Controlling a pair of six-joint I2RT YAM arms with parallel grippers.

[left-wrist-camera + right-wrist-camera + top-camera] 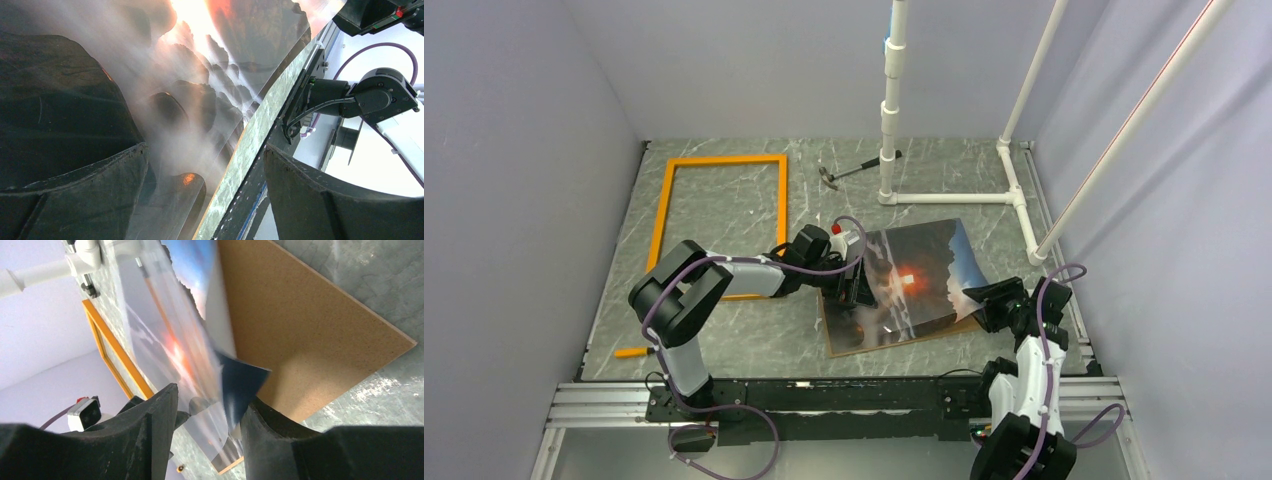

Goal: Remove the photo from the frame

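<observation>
The orange frame [661, 215] lies flat at the back left with only bare table inside it; one of its bars [117, 357] also shows in the right wrist view. The photo [924, 265] of dark rocks and sun glow rests on a brown board [864, 340] right of centre. Its right corner is curled up off the board [300, 330]. My left gripper [856, 290] hovers open over the photo's left part [200, 75]. My right gripper [212, 397] stands open at the raised corner [240, 385], which leans against one finger. A clear gap remains between the jaws.
A hammer [844, 172] lies at the back beside a white pipe stand [889, 120], whose base runs along the right side. A small orange-handled screwdriver [632, 352] lies at the front left. Enclosure walls close in on three sides.
</observation>
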